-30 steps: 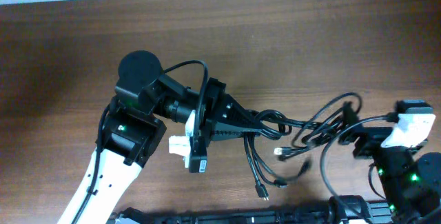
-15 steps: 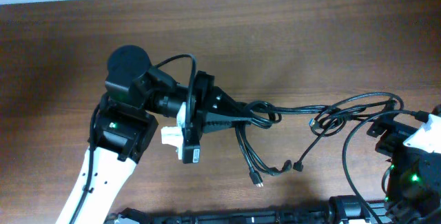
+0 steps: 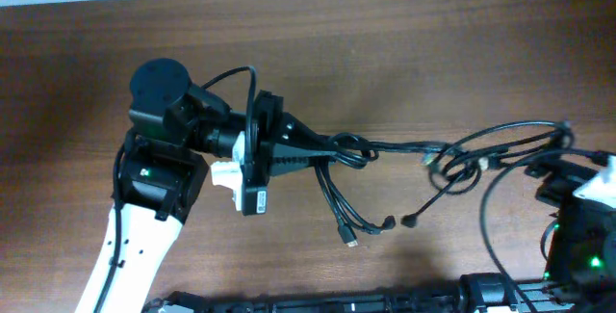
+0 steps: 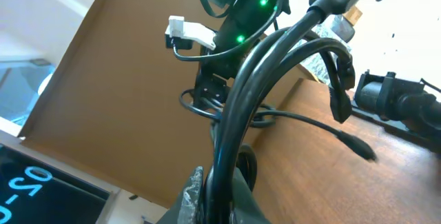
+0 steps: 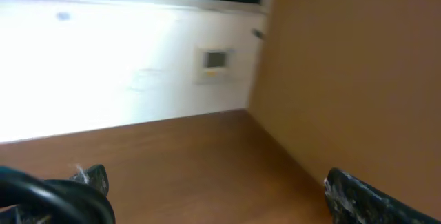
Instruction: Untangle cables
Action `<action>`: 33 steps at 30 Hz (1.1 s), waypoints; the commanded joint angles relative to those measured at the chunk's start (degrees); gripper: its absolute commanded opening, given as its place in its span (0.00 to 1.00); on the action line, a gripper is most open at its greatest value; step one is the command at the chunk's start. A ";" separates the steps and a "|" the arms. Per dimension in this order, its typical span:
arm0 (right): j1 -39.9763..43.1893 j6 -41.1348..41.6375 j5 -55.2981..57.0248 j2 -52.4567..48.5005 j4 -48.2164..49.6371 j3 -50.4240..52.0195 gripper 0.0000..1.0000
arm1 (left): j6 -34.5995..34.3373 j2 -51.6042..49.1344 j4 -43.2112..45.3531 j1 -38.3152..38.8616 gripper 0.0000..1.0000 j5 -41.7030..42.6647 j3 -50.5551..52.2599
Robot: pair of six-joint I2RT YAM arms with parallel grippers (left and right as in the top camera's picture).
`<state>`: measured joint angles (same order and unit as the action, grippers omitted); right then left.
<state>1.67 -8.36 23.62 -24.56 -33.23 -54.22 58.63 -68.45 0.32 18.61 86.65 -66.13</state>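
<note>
The cables point(image 3: 404, 145) are strung across the middle of the brown tabletop point(image 3: 404, 43), a thin black line running from the left arm point(image 3: 144, 207) out to the right edge. The left gripper point(image 3: 325, 149) points to the right and is clamped on them at a small knot of loops. Its wrist camera shows the cables point(image 4: 255, 79) pinched tight between the two fingers and rising out of them as a thick bundle.

Just right of that grip, three loose ends drop toward the near side and hang above the wood, each ending in a small plug point(image 3: 348, 243). Farther right the cables fan into a few open loops point(image 3: 457, 169), with a pale-tipped connector point(image 3: 430, 160) at their left side. The farthest strands reach the right arm point(image 3: 582, 226) at the right edge.

The right gripper point(image 5: 217, 193) has its fingers spread wide apart. One black cord point(image 5: 41, 195) lies against the left-hand finger in its wrist view, not pinched between the two. Whether that cord is hooked over the finger, I cannot tell.
</note>
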 commanded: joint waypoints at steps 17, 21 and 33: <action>0.22 -30.10 -34.27 -0.31 5.01 -0.55 0.04 | -16.00 0.96 -1.66 -2.27 0.00 -6.56 -0.83; 0.22 -30.62 -39.78 -0.31 15.78 -0.55 0.04 | -15.96 0.92 -10.58 -2.12 0.00 -6.56 -0.83; 0.22 -15.34 -44.13 -0.48 25.27 -0.55 0.04 | -11.63 0.92 -19.69 1.68 0.00 -2.64 -0.68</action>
<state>1.72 -32.91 -20.78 -24.97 -6.50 -54.11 44.36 -68.34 -19.11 19.09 80.95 -66.39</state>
